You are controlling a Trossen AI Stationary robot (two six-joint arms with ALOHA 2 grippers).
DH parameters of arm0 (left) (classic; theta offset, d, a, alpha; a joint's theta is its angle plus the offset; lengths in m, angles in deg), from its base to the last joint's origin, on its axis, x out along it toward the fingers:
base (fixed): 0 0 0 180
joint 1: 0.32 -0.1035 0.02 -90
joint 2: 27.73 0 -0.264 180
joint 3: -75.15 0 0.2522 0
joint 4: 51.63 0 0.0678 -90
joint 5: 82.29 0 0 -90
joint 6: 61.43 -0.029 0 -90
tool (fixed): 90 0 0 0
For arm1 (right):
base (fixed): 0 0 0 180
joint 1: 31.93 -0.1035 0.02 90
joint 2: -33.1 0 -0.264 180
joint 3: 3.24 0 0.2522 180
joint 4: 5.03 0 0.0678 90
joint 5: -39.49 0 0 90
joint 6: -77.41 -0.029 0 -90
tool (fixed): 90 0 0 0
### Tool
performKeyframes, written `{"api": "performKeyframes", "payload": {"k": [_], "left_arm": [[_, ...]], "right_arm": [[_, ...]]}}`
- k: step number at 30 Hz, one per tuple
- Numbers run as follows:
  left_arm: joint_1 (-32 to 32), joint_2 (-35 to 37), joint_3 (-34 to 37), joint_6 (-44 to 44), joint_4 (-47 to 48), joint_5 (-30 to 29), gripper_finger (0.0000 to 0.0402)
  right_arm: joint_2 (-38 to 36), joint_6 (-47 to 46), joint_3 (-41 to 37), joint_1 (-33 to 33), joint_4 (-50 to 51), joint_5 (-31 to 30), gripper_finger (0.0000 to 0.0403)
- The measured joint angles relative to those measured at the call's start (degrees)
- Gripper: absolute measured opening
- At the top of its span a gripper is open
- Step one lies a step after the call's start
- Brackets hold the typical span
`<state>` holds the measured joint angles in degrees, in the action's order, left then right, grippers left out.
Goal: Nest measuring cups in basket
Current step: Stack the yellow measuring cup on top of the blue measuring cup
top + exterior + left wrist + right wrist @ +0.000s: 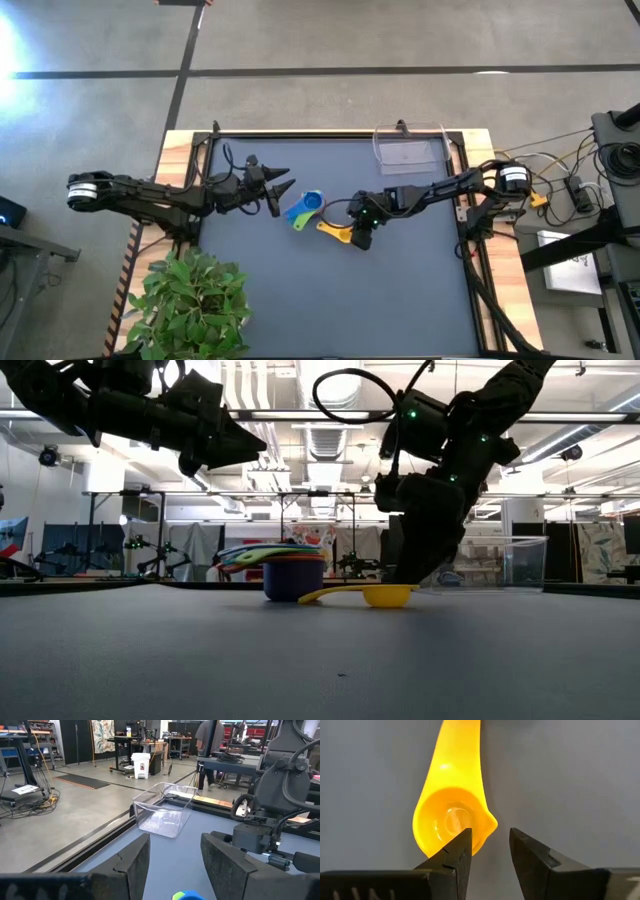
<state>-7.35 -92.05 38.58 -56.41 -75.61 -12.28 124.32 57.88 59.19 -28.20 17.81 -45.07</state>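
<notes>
Fingers of right gripper parted, straddling the rim of the yellow cup lying mid-table: one finger over the bowl, the other outside on bare mat. Not pinched shut. Beside it, stacked cups. Left gripper hovering spread, empty. Basket at the far edge.

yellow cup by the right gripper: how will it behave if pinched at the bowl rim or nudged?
The yellow cup looks like thin glossy plastic, so probably light and a bit slippery for the right gripper. It lies flat on the table with a long handle, so a nudge would likely slide or spin it, not roll it. A rim pinch may tilt it handle-down.
</notes>
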Motion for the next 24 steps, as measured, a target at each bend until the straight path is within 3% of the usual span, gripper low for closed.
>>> {"api": "performKeyframes", "payload": {"k": [5,12,24], "left_arm": [[0.0,0.0,0.0,0.04,-0.04,0.0,0.016],[0.0,0.0,0.0,0.44,-0.35,0.0,0.016],[0.0,0.0,0.0,0.44,-0.37,0.0,0.016]], "right_arm": [[0.0,0.62,-0.04,0.0,-0.04,-0.09,0.0091],[0.02,1.67,-0.57,-0.11,0.05,-0.12,0.0016],[0.02,2.58,-0.57,-0.09,-0.23,-0.97,0.0009]]}}
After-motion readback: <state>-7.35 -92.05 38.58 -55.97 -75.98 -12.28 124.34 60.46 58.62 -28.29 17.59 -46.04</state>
